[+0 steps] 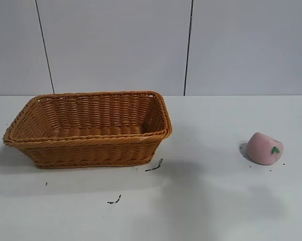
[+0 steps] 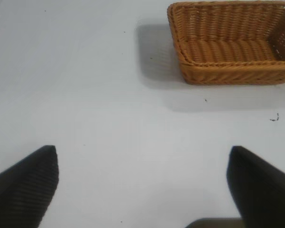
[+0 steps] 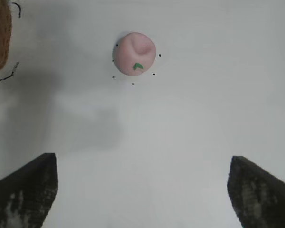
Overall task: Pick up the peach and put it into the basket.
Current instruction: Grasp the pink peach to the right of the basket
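The pale pink peach (image 1: 264, 148) with a small green leaf mark lies on the white table at the right. It also shows in the right wrist view (image 3: 134, 53). The orange-brown wicker basket (image 1: 25, 133) stands at the left and holds nothing; it also shows in the left wrist view (image 2: 178, 33). My right gripper (image 3: 142, 164) is open and empty, above the table with the peach some way ahead of it. My left gripper (image 2: 142, 161) is open and empty, well short of the basket. Neither arm shows in the exterior view.
A few small dark scraps (image 1: 154, 167) lie on the table in front of the basket. A corner of the basket (image 3: 0, 33) shows in the right wrist view. A grey panelled wall (image 1: 151, 45) stands behind the table.
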Controlling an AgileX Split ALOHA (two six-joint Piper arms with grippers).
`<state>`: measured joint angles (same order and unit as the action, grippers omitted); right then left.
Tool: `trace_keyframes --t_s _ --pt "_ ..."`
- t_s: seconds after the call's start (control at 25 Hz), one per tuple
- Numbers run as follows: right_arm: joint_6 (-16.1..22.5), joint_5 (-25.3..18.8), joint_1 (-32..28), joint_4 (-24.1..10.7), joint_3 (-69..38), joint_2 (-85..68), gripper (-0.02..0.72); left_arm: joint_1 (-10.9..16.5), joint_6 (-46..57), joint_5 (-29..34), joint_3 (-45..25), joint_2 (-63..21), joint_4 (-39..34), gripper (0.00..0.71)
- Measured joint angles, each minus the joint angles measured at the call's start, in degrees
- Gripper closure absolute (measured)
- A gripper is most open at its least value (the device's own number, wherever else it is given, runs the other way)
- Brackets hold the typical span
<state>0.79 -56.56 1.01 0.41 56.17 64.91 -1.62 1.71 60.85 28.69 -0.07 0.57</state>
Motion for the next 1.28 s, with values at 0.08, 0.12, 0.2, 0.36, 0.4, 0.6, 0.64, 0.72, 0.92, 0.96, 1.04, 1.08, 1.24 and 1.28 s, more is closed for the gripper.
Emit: trace_keyframes --t_s 0.08,0.12,0.2,0.36,0.4,0.6,0.64,0.72,0.92,0.96,1.04,1.08,1.24,1.28 --pt "0.0 0.1 0.0 0.0 4.4 7.3 0.031 0.0 0.0 0.0 0.0 0.0 0.0 0.017" --pt "0.0 0.1 0.0 0.0 6.8 11.0 0.031 0.0 0.0 0.0 0.0 0.0 0.0 0.017" --pt "0.0 0.5 0.0 0.0 10.8 17.3 0.031 0.0 0.0 0.0 0.0 0.0 0.0 0.017" --pt "-1.2 1.7 0.0 0.0 16.5 28.3 0.031 0.0 0.0 0.0 0.0 0.0 0.0 0.017" --pt "-1.5 2.1 0.0 0.1 17.3 30.6 0.031 0.0 0.0 0.0 0.0 0.0 0.0 0.017" --pt "-4.0 4.3 0.0 0.2 18.0 37.9 0.031 0.0 0.0 0.0 0.0 0.0 0.0 0.017" --pt "-4.5 4.4 0.2 0.2 18.0 38.9 0.031 0.0 0.0 0.0 0.0 0.0 0.0 0.017" --pt "-5.2 4.8 0.9 0.2 18.0 39.9 0.031 0.0 0.0 0.0 0.0 0.0 0.0 0.017" --pt "-5.4 8.6 2.2 0.4 18.1 40.2 0.031 0.0 0.0 0.0 0.0 0.0 0.0 0.017" --pt "-5.4 9.0 2.2 0.4 18.1 40.2 0.031 0.0 0.0 0.0 0.0 0.0 0.0 0.017" --pt "-5.4 10.2 2.2 0.3 18.1 40.8 0.031 0.0 0.0 0.0 0.0 0.0 0.0 0.017" --pt "-5.4 10.6 2.2 0.3 18.1 41.4 0.031 0.0 0.0 0.0 0.0 0.0 0.0 0.017" --pt "-5.4 12.9 2.2 0.7 18.1 45.7 0.031 0.0 0.0 0.0 0.0 0.0 0.0 0.017" --pt "-5.4 13.9 2.2 0.8 18.1 46.9 0.031 0.0 0.0 0.0 0.0 0.0 0.0 0.017"
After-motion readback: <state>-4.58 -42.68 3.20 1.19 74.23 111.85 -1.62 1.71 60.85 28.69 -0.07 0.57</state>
